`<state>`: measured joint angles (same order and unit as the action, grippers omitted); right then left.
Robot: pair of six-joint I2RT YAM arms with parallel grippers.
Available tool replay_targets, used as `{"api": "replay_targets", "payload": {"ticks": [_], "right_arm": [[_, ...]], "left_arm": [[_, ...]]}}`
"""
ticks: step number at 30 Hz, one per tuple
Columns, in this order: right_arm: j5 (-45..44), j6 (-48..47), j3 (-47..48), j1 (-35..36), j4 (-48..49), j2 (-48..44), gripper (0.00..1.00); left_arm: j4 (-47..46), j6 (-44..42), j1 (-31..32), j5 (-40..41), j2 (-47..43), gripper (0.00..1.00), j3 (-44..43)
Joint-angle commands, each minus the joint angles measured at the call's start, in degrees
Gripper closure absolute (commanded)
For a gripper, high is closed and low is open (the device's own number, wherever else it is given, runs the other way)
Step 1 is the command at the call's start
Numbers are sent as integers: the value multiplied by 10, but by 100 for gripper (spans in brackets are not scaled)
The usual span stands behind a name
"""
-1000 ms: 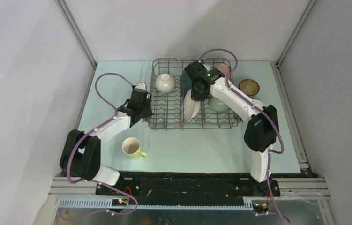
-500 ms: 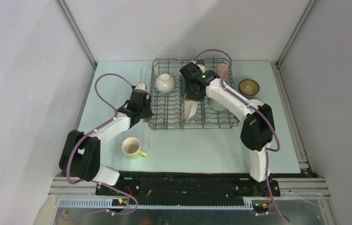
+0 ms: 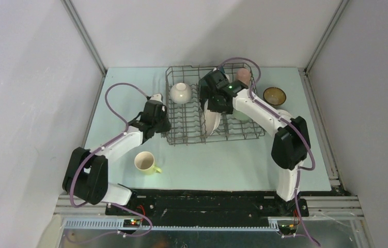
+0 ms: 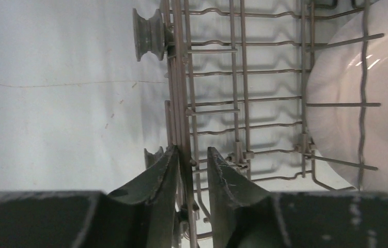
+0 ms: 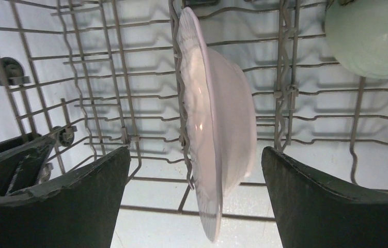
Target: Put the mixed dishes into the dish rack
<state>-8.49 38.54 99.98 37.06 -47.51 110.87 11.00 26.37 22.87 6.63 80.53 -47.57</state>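
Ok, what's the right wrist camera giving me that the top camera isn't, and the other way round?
Right wrist only: the right end effector has its jaws wide open, a finger on each side of the white round plate, neither touching it; the plate stands on edge between the dish rack tines.
Top only: the yellow-green mug on the table in front of the rack, the brown bowl outside its right side, the white bowl inside it, the left end effector at its left rim.
Both: rack, plate and pale green bowl.
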Motion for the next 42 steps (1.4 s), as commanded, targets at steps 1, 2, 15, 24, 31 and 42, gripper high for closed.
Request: {"api": "replay_targets", "payload": {"ticks": [1,2,15,24,31,42], "right_arm": [[-16,-41,-10,-4,17,-76,0],[-24,-49,-27,-3,29,-85,0],[-49,-118,-209,-18,121,-284,0],[-36,-114,-322,-19,179,-382,1],[14,-102,-400,-19,235,-442,1],[12,-97,-421,-19,217,-466,1]], "left_arm": [[13,10,7,-8,-38,51,-26],[30,9,6,11,-42,45,-35],[289,17,72,153,-219,21,-69],[398,127,165,147,-313,23,-11],[363,156,169,147,-285,24,55],[274,194,169,160,-274,46,128]]}}
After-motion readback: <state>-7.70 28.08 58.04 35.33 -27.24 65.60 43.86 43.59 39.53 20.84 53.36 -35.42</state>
